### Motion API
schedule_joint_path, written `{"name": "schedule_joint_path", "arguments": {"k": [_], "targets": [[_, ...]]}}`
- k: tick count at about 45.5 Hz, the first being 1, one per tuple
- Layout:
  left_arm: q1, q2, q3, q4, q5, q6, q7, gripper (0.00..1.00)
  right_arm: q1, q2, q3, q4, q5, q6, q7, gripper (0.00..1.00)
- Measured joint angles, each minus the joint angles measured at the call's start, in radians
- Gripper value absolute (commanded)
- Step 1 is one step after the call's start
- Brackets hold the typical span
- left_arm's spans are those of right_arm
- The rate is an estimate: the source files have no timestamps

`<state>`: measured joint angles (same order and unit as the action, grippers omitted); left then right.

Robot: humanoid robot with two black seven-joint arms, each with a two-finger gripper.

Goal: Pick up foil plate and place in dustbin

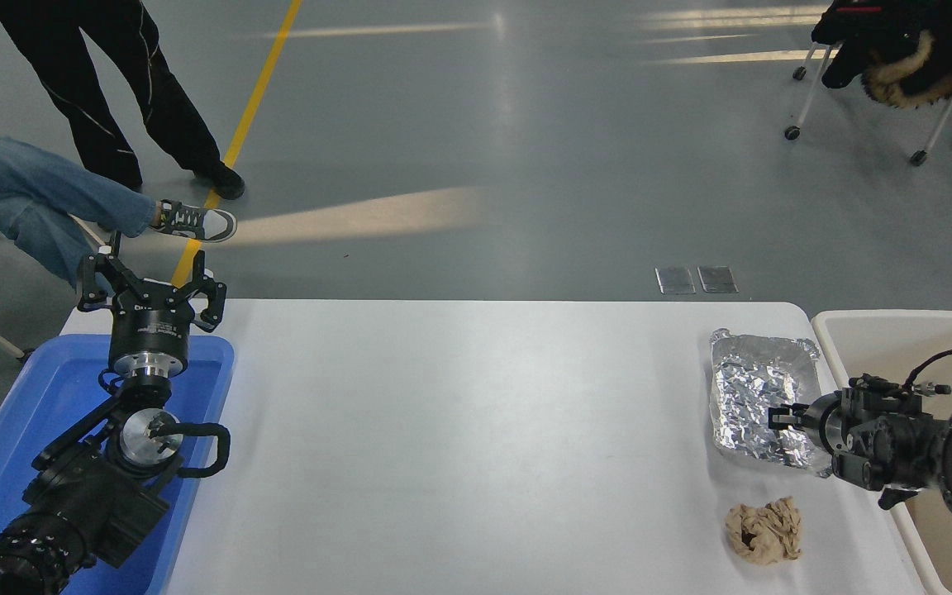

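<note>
Grey polished floor stretches beyond the white table, crossed by a yellow line and streaks of light; two metal floor plates lie just past the table's far edge. At the upper left, two people's legs show, and a wheeled chair carrying a dark fur-trimmed coat stands at the upper right. The foil plate lies flat near the table's right end, beside the dustbin. The right gripper reaches over the plate's right side; whether it grips cannot be told. A crumpled tan paper wad sits nearer the camera. The left gripper, fingers spread, hangs parked above the blue tray.
</note>
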<state>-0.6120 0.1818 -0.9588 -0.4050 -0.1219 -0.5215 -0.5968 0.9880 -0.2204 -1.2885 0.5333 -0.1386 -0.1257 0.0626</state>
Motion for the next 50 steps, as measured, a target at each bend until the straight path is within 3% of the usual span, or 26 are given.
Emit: {"name": "schedule_joint_path", "arguments": {"k": [21,36,50], "targets": [[0.0,0.001,0.0,0.0,0.0,0.0,0.0,0.99,0.097,-0.039,-0.009,0.089,-0.006,0.045,0.003,0.0],[0.0,0.001,0.0,0.0,0.0,0.0,0.0,0.99,0.59,-0.228,-0.033,0.63,-0.122,0.064,0.017,0.0],[0.001,0.001,0.0,0.0,0.0,0.0,0.0,0.99,1.132,-0.297,-0.139,1.048,-0.177,0.205,0.048,0.0]]}}
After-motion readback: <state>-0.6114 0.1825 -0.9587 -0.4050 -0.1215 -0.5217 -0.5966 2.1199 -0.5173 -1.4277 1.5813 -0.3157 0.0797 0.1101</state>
